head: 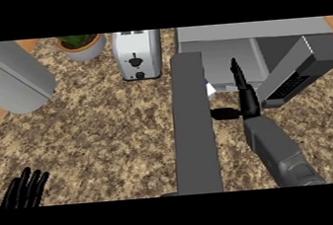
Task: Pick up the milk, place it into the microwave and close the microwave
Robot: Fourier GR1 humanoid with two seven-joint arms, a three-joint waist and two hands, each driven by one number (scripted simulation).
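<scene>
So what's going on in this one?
The robot's right hand is stretched out, fingers straight, in front of the microwave, whose door stands wide open toward the robot. It holds nothing. A small white sliver at the door's edge may be the milk, mostly hidden. The left hand rests open at the lower left.

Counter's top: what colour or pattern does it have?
Speckled brown and beige, stone-like; the counter's top shows best in the head view.

Grey boxy forearm [276, 148] — black right robot hand [246, 96], slender fingers [236, 73].
</scene>
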